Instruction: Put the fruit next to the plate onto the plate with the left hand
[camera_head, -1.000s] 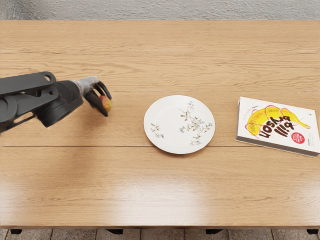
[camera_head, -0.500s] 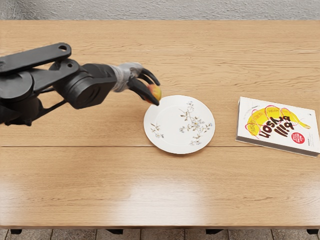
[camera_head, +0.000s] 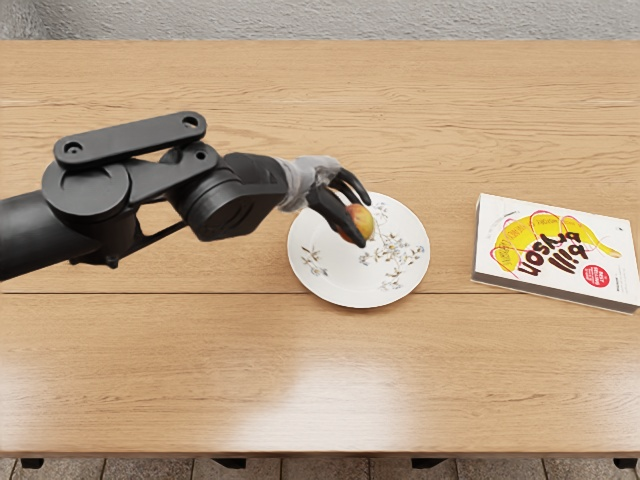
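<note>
My left hand (camera_head: 345, 205) reaches in from the left and is curled around a small yellow-red fruit (camera_head: 361, 220). Hand and fruit are over the upper middle of the white floral plate (camera_head: 340, 275), which lies at the centre of the wooden table. Whether the fruit touches the plate I cannot tell. The dark fingers (camera_head: 352, 183) wrap over the fruit's top and left side and hide part of it. The right arm is out of view.
A book (camera_head: 555, 252) with a yellow and red cover lies flat to the right of the plate, a short gap between them. The table's front edge (camera_head: 320, 452) runs along the bottom.
The left hand has carried the fruit rightward, from well left of the plate, past its rim, to above its upper middle. Plate and book have stayed put.
</note>
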